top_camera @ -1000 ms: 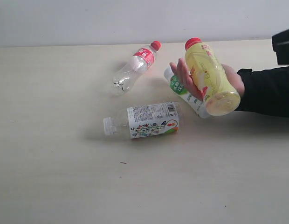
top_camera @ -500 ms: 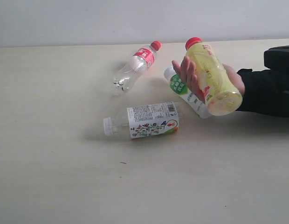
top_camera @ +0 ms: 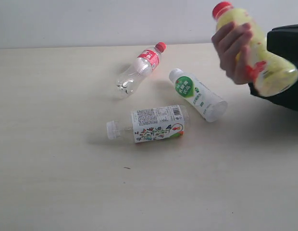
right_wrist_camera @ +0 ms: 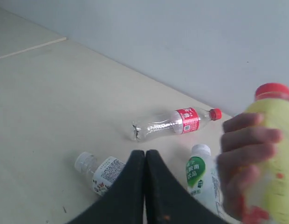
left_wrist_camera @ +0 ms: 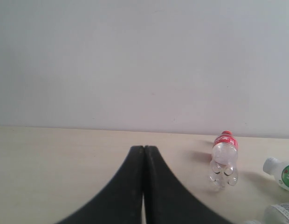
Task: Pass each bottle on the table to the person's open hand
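One yellow bottle (top_camera: 270, 67) sits in the hand (top_camera: 233, 53) — clear of both pairs of clenched, empty jaws.

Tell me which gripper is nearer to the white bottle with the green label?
Right. The right gripper hangs shut close to the white bottle; the left gripper, also shut, sees it far off at its view's edge.

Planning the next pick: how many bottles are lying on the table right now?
3. The cola bottle lies at the back, the white bottle to its right, the floral-label bottle in front. The yellow bottle is off the table, in the person's hand. None seems hidden.
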